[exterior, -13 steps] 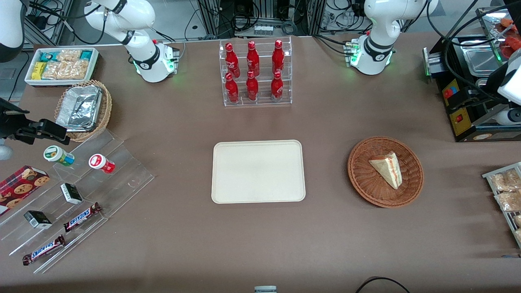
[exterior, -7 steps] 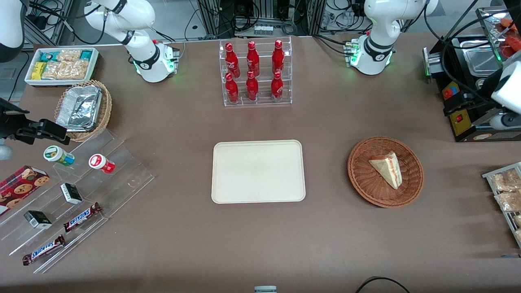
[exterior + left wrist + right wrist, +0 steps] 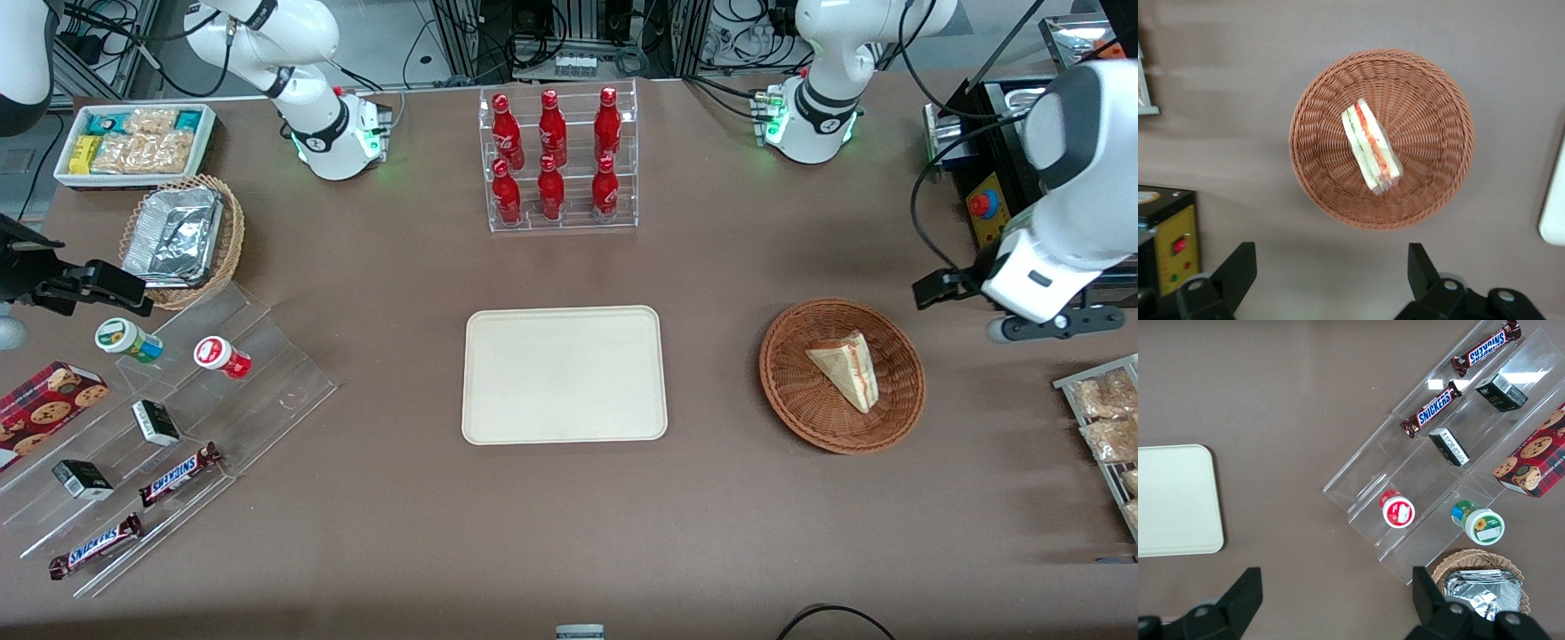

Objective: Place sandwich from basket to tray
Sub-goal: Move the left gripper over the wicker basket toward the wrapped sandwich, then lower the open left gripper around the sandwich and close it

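The sandwich (image 3: 846, 369), a pale wedge with red and green filling, lies in the round reddish-brown wicker basket (image 3: 787, 396). The cream tray (image 3: 564, 373) sits bare beside the basket, toward the parked arm's end. My left gripper (image 3: 1053, 324) hangs high above the table, beside the basket toward the working arm's end and apart from it. In the left wrist view the sandwich (image 3: 1369, 147) lies in the basket (image 3: 1435, 180), an edge of the tray (image 3: 1555, 213) shows, and the gripper (image 3: 1328, 257) is open wide and empty.
A clear rack of red bottles (image 3: 556, 160) stands farther from the front camera than the tray. A black box with a yellow panel (image 3: 996, 222) sits near the working arm. Bagged snacks on a rack (image 3: 1102, 418) lie at the working arm's end. Clear stepped shelves (image 3: 160, 427) hold snacks.
My left arm has swung in from the table's end toward the basket; the gripper now hangs near it. The sandwich, basket and tray have not moved.
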